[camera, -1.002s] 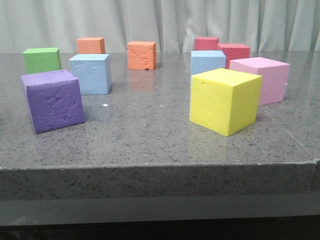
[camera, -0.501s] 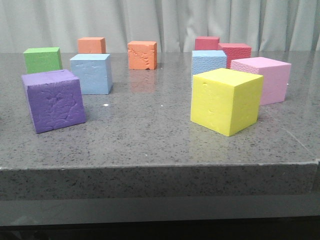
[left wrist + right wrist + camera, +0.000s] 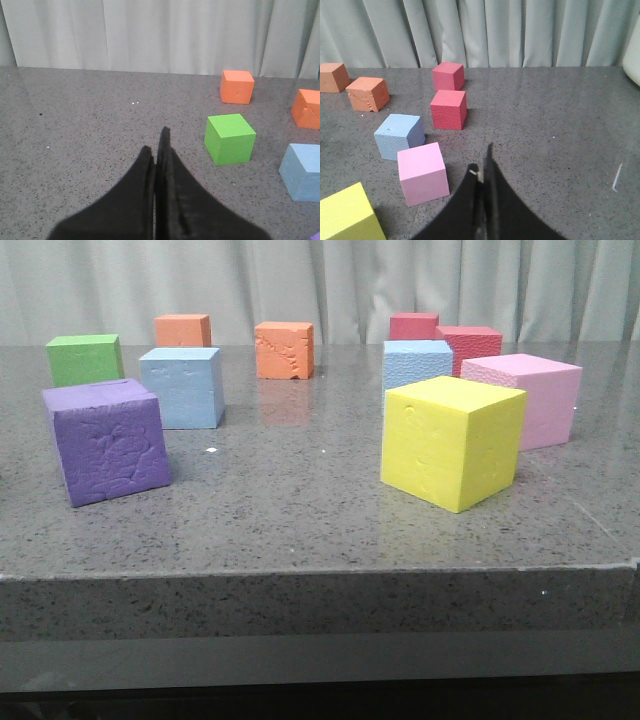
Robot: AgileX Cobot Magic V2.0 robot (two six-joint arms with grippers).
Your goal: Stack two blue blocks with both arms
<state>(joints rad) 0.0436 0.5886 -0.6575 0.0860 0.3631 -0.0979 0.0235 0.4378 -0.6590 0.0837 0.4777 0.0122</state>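
Grippers: left black claw gripper (image 3: 159,150) and right black claw gripper (image 3: 482,167) both with fingers pressed together, holding nothing; neither visible in front view.
Near row: yellow foam cube (image 3: 452,441) right, purple foam cube (image 3: 105,439) left, both close to the front edge of the grey speckled stone table (image 3: 300,530).
Mid row: left sky-blue foam cube (image 3: 181,387) just behind and right of purple; right sky-blue foam cube (image 3: 416,364) behind yellow, partly hidden by it, pink foam block (image 3: 524,397) just beside it on the right.
Far row: green foam cube (image 3: 84,358), two orange foam cubes (image 3: 284,349), two red foam cubes (image 3: 468,342), then grey curtain (image 3: 320,285).
Task state: judged not started; blue cubes well apart, both flat on table, untouched.
Risk 1: closed fingers need spreading before descent, otherwise push the cube instead of straddling it.
Risk 2: right blue cube crowded by pink and red neighbours; finger likely to clip one on approach.
Risk 3: pitted soft foam, off-centre pinch could tilt cube, bad placement on stack.
Risk 4: arm collision at the meeting point.
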